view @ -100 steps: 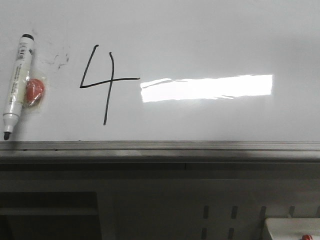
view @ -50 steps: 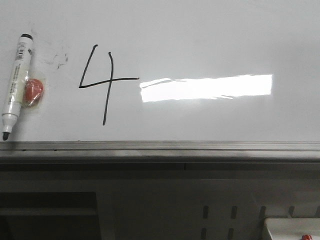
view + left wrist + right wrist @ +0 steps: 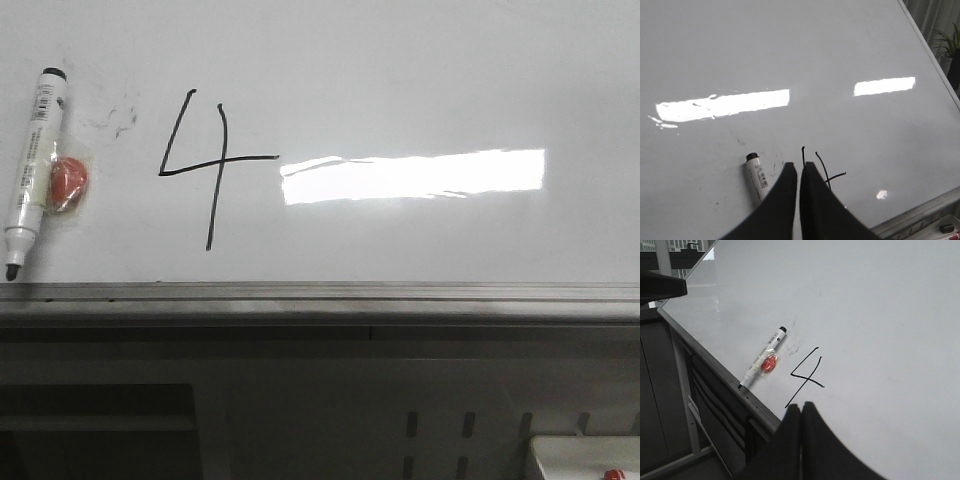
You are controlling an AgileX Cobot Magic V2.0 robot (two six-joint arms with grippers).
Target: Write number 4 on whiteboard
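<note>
1. The number 4 (image 3: 205, 165) stands complete on the whiteboard (image 3: 420, 70): slanted left stroke, crossbar, long vertical stroke, top open. It sits toward the left of the board, above the bottom rail (image 3: 320, 292), its crossbar ending just short of the bright light reflection (image 3: 415, 176).
2. Handling, my judgement: the figure is dry-erase ink, so nothing to grasp; it would smear at any brush of a finger. Best left untouched. The board looks glossy, stiff and slippery, and I should not press on it.
3. The marker (image 3: 30, 170) lies on the board well left of the figure, black end cap up, bare tip down near the rail, tilted slightly. It looks light, hard and smooth. If it must be lifted, I would take it across the barrel above the red lump (image 3: 68, 184), which is taped or bagged against its side.
4. Faint black smudges (image 3: 118, 118) sit between marker and figure, touching neither.
5. My left claw (image 3: 799, 166): fingers pressed together, nothing between them, hanging above the board over the figure and beside the marker, not in contact as far as I can tell.
6. My right claw (image 3: 801, 407): fingers together, empty, near the foot of the long stroke, clear of the surface as far as I can tell.
7. Judgement: writing done, marker set down.
</note>
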